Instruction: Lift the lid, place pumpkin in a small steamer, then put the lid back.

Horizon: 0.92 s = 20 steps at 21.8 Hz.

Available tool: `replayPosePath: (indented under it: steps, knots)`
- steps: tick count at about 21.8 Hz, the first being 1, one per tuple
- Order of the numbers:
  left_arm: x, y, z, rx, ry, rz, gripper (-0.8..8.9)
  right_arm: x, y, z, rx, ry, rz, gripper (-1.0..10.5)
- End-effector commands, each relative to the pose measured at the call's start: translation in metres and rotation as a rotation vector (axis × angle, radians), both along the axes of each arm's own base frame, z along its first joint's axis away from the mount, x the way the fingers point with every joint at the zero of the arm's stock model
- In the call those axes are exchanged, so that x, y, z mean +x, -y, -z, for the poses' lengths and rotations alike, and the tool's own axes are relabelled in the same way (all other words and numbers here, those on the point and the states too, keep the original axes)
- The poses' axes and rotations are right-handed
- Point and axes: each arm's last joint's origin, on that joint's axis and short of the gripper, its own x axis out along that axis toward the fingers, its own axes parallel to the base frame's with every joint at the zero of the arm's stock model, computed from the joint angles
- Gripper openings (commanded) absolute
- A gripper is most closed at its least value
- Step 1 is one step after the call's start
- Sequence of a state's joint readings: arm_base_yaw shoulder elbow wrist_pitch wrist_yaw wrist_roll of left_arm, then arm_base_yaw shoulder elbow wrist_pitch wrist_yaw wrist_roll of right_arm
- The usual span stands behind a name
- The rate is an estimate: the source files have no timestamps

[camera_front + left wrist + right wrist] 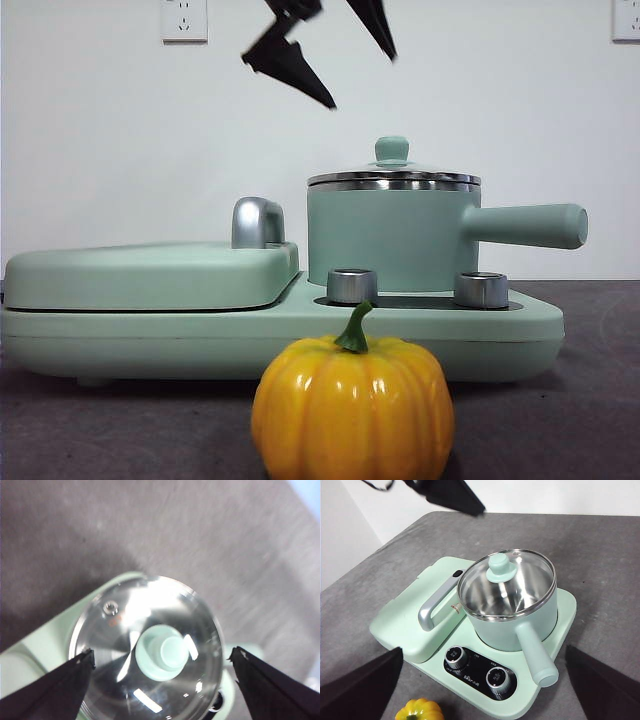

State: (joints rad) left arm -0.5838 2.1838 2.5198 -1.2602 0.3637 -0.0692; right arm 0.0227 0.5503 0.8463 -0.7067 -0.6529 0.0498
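Observation:
The lid (392, 178), glass with a silver rim and a mint-green knob, sits shut on the small steamer (390, 240), whose long handle points right. My left gripper (362, 80) hangs open above the lid, a clear gap over the knob. In the left wrist view the open left gripper (162, 652) straddles the lid (125, 625) from above. The pumpkin (352, 410) stands on the table in front of the appliance. My right gripper (483, 649) is open and empty, high above the near side, looking down on the steamer (507, 625), lid (520, 585) and pumpkin (420, 711).
The steamer stands on the right half of a wide mint-green appliance base (150, 335) with two silver knobs (352, 285). Its left half carries a flat rectangular cover (150, 272) with a chrome handle (257, 222). The grey table (590, 400) lies around it, a white wall behind.

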Motion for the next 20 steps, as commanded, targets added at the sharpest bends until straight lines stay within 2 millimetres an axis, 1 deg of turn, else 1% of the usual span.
replayPosePath:
  steps: [1,5,7,10,11,13,14,17,19,20]
  knots:
    - [-0.001,0.02,0.013,0.083,0.038,0.027,4.3,0.0,0.0,-0.005,-0.002,0.024,-0.005,5.2]
    - [-0.01,0.041,0.027,0.197,0.08,0.058,4.3,0.0,0.0,-0.005,-0.002,0.024,-0.004,5.2]
    - [-0.012,0.049,0.033,0.227,0.087,0.059,4.3,0.0,0.0,-0.005,-0.002,0.024,-0.004,5.2]
    - [-0.011,0.054,0.044,0.248,0.062,0.069,4.19,0.0,0.0,-0.005,-0.002,0.024,-0.004,5.2]
    - [-0.01,0.055,0.049,0.26,0.047,0.071,3.98,0.0,0.0,-0.005,-0.002,0.024,-0.004,5.2]
    - [-0.008,0.058,0.057,0.279,0.026,0.08,3.97,0.0,0.0,-0.005,-0.002,0.024,-0.004,5.2]
    - [-0.007,0.058,0.059,0.285,0.028,0.089,3.95,0.0,0.0,-0.005,-0.002,0.024,-0.004,5.2]
    - [-0.007,0.062,0.06,0.287,0.052,0.119,3.29,0.0,0.0,-0.005,-0.002,0.024,-0.004,5.2]
    - [-0.009,0.064,0.06,0.283,0.061,0.127,3.25,0.0,0.0,-0.005,-0.003,0.024,-0.004,5.2]
    - [-0.009,0.064,0.06,0.283,0.062,0.128,2.93,0.0,0.0,-0.005,-0.003,0.025,-0.004,5.2]
